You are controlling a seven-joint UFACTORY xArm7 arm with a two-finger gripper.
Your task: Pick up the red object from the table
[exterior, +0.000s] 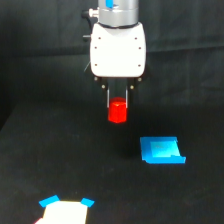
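1. My gripper [118, 102] is clamped on the red block [118, 111], one finger on each side of its top.
2. The block hangs directly under my white wrist, apparently lifted off the table [60, 160], so I judge the pick essentially done.
3. What remains is holding steady; the blue piece [161, 150] lies below, toward the exterior view's right of the block.
4. The block looks small, stubby, faceted, bright red-orange.

Bottom-edge white piece [65, 212] cut off
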